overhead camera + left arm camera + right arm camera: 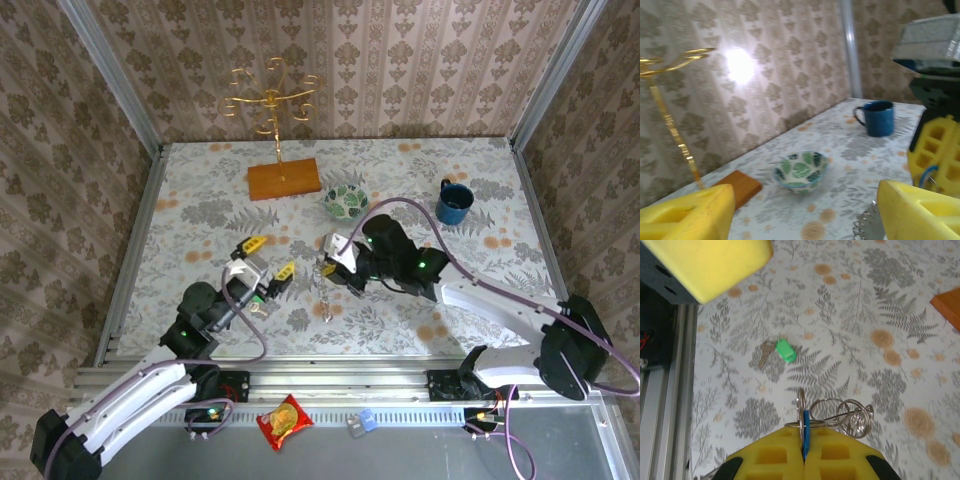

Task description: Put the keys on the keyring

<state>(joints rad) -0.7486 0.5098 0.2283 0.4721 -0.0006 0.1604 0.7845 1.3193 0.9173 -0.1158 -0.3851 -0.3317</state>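
Jaws of the right gripper (804, 450) clamp the keyring; left gripper (267, 258) gapes, empty.

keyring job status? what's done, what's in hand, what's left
Done: nothing clearly finished.
In hand: the right gripper is shut on the keyring, with its wire loops sticking out past the fingertips.
To do: the green key lies loose on the table, apart from the ring. The left gripper is open and empty.
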